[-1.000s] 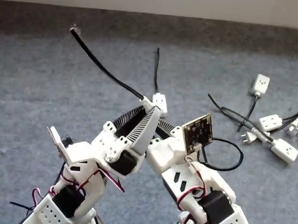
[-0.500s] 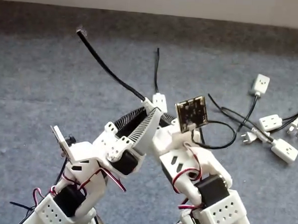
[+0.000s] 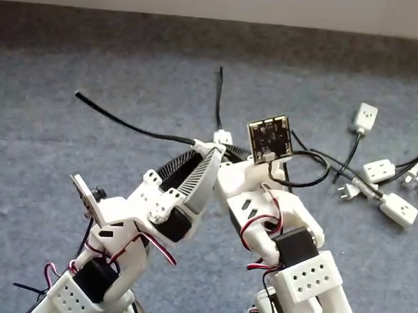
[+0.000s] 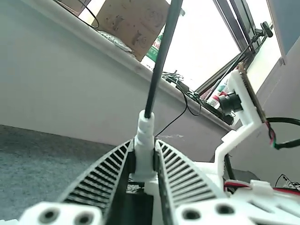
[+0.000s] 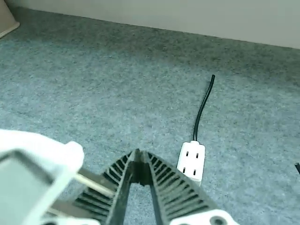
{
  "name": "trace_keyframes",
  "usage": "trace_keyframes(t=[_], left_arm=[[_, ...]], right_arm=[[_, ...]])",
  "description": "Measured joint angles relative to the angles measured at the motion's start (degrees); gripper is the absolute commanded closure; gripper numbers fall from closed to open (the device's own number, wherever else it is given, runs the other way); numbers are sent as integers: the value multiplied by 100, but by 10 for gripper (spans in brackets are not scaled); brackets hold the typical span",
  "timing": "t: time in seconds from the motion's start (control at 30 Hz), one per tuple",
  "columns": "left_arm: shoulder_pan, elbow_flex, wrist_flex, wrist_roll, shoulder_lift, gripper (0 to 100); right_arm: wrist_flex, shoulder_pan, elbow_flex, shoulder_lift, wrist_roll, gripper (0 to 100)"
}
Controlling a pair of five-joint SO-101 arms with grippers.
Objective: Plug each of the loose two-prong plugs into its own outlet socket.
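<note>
Cord (image 4: 162,56) drops lower; left claw (image 4: 145,151) grips its plug (image 4: 144,131), right claw (image 5: 137,158) pinched empty, socket (image 5: 191,161) just ahead unfilled.

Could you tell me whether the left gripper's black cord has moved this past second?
Yes. The black cord swung its free end down, away from the carpet's dark band.

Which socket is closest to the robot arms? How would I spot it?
Start at the two white robot arms on the grey carpet and look just past their tips. There lies a small white rectangular outlet socket with a short black cord running away from the arms. It lies alone, while the other white sockets cluster with tangled cords far to one side.
</note>
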State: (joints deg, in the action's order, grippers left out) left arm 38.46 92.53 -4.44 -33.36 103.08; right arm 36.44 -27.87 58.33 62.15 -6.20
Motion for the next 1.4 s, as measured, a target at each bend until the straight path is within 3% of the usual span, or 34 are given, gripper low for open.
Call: trace_keyframes(t=[0.4,0.87,1.4], left_arm=[[-9,114,35,0,62,994],[343,273,35,0,70,994],[369,352,-18,0,62,994]], right_arm=[[-369,44,9,-18,413,991],[-800,651,0,-44,721,991],[-404,844,0,-44,818,991]])
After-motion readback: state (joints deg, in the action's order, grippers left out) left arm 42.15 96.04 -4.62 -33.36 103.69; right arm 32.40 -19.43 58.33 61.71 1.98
